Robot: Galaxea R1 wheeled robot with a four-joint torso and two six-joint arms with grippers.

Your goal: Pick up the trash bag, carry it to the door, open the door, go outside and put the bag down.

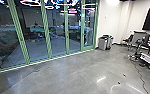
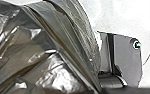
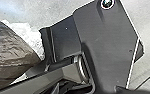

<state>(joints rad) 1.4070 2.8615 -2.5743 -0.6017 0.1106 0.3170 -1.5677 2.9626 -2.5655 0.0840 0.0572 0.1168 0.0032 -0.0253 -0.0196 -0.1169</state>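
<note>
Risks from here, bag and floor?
The trash bag is thin, creased plastic close by the robot's dark plate; it could snag or tear there. The black cable lies loose on the floor and might catch a wheel. Turning near the green-framed glass could knock it.

Inspection finding: no text, label, brand, number or sign can be read.
</note>
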